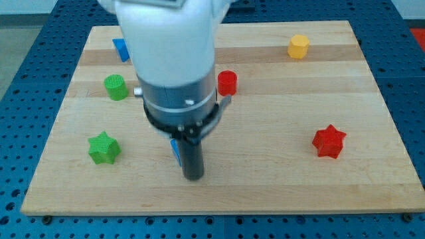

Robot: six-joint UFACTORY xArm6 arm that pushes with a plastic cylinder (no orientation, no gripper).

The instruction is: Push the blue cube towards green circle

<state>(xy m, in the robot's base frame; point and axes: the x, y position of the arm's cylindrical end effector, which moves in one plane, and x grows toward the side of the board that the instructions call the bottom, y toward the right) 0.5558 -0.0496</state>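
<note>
A blue block [175,151] shows only as a sliver at the left side of my dark rod; its shape cannot be made out. My tip [192,176] is just below and right of it, apparently touching it. The green circle [115,87] lies up and to the left of that block, near the board's left side. A second blue block [120,48] sits near the top left, partly hidden by the arm's white body [172,53].
A green star [103,147] lies at the left, below the green circle. A red cylinder [227,82] sits just right of the arm. A yellow hexagon [298,46] is at the top right, a red star [329,141] at the right.
</note>
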